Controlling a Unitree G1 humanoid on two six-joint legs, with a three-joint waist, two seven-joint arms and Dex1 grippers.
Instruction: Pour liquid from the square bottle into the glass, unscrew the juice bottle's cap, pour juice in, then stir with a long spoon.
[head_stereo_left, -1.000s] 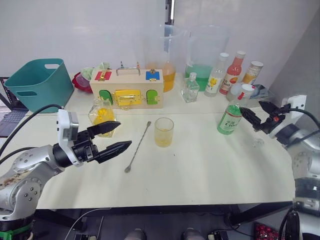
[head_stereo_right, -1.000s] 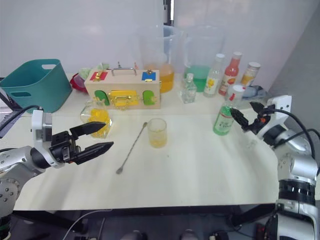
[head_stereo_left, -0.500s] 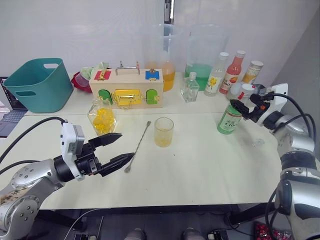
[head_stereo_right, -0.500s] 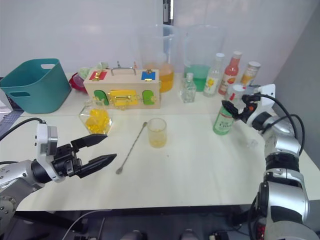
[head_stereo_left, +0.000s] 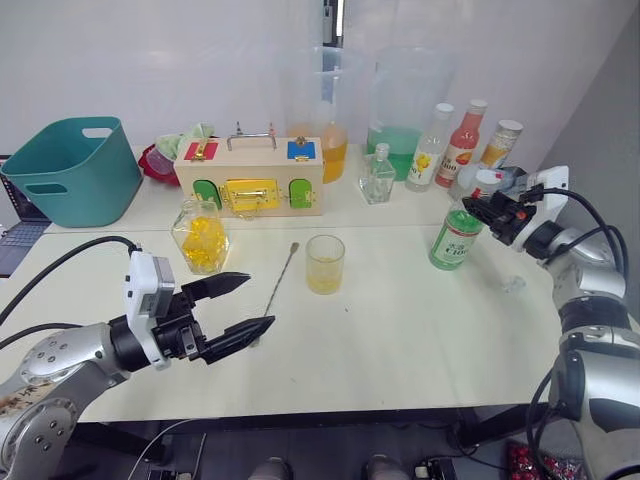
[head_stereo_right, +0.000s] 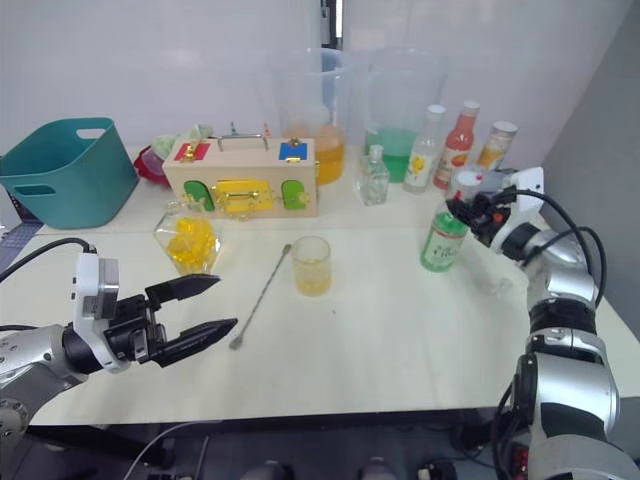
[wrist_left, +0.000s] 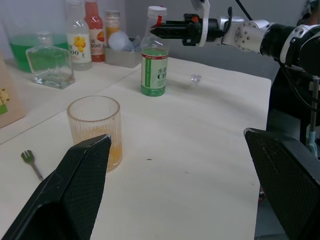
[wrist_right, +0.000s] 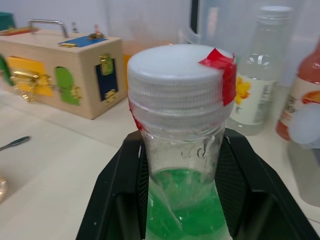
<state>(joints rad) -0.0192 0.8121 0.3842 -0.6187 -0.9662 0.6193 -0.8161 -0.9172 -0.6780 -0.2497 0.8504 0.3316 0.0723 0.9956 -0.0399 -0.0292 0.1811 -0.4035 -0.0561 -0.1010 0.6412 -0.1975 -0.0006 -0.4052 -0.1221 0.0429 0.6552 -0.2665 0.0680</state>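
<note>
A: Right claw (head_stereo_left: 487, 208) status?
B: At the neck of the juice bottle (head_stereo_left: 456, 232), one finger on each side just under the cap (wrist_right: 176, 75). Fingers closed on the glass in the wrist view; it grips. Bottle upright on the table (head_stereo_left: 420, 330), cap on, pale green juice (wrist_right: 182, 200) inside.
A: Left claw (head_stereo_left: 243, 304)?
B: Spread wide, holding nothing, hovering over the near left of the table.
A: Rest?
B: Glass (head_stereo_left: 326, 263) mid-table, yellow liquid (head_stereo_left: 325, 280) low in it. Long spoon (head_stereo_left: 279, 283) flat just left of the glass. Square bottle (head_stereo_left: 202, 236) upright further left, in front of the wooden latch box (head_stereo_left: 250, 176).
</note>
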